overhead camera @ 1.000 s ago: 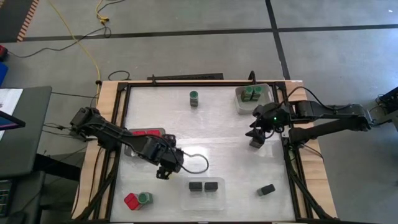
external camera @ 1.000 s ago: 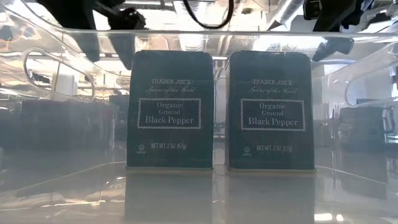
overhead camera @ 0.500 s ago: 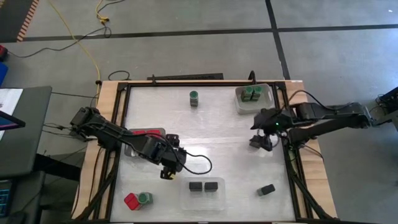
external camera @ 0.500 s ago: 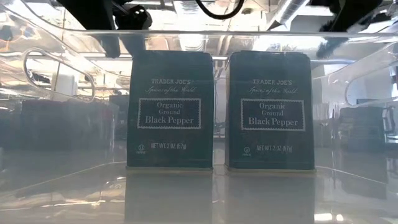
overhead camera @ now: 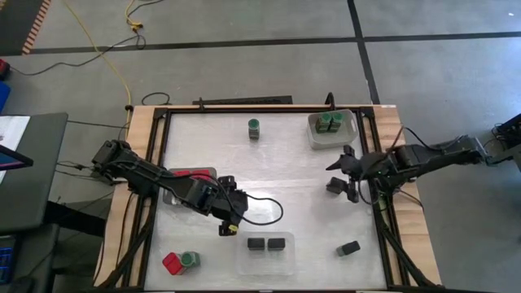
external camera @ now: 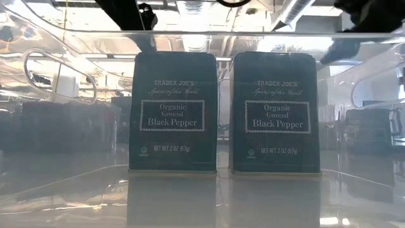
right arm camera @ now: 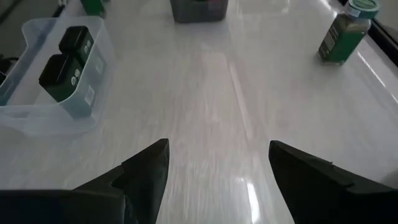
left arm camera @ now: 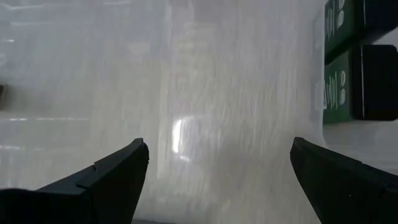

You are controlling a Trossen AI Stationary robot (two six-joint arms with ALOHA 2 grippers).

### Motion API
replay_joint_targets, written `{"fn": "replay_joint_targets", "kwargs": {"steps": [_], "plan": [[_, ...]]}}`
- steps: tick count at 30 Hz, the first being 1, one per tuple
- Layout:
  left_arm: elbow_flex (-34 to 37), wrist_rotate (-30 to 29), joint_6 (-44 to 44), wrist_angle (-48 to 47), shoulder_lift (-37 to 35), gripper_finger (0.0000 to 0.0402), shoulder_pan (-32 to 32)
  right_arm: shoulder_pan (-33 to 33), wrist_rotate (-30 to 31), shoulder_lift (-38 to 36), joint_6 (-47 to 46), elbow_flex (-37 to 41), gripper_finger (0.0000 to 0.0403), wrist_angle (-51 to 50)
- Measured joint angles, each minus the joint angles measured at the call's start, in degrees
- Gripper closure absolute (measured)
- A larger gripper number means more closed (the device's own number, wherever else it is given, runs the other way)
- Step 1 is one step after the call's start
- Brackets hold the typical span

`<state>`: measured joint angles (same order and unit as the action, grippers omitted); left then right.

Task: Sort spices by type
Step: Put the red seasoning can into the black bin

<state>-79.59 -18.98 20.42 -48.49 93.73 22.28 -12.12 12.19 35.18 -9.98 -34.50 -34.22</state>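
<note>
Left gripper (overhead camera: 227, 229) wide (empty), just beside two black pepper boxes (overhead camera: 269, 243), right gripper (overhead camera: 345, 173) part open

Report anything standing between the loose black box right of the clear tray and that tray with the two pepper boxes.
Nothing visible does: only bare table lies between the black box and the clear tray.
</note>
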Motion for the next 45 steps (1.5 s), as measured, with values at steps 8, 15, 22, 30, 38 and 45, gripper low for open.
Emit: {"fn": "replay_joint_targets", "kwargs": {"steps": [8,15,22,30,38,45], "plan": [[0.0,-0.1,4.2,0.0,0.0,0.0024,0.0,1.1,0.0,-15.6,0.2,14.8,0.0101,10.6],[0.0,0.2,7.5,0.4,0.0,0.0024,0.0,3.0,0.0,-31.1,-0.5,24.4,0.0101,13.4],[-0.1,1.4,7.0,0.3,0.0,0.0024,0.0,3.3,0.0,-33.6,-0.9,27.8,0.0101,13.4],[-0.1,7.2,-1.0,-0.1,0.0,0.0024,0.1,3.3,-0.1,-31.7,-1.0,27.8,0.0101,13.4],[-0.5,12.7,-12.7,-6.0,-2.4,0.0024,3.0,3.3,-0.1,-31.8,-1.1,27.8,0.0101,13.4],[-5.5,12.3,-11.4,-27.1,-7.0,0.0024,13.8,3.3,-0.1,-31.8,-1.1,27.8,0.0101,13.4]]}}
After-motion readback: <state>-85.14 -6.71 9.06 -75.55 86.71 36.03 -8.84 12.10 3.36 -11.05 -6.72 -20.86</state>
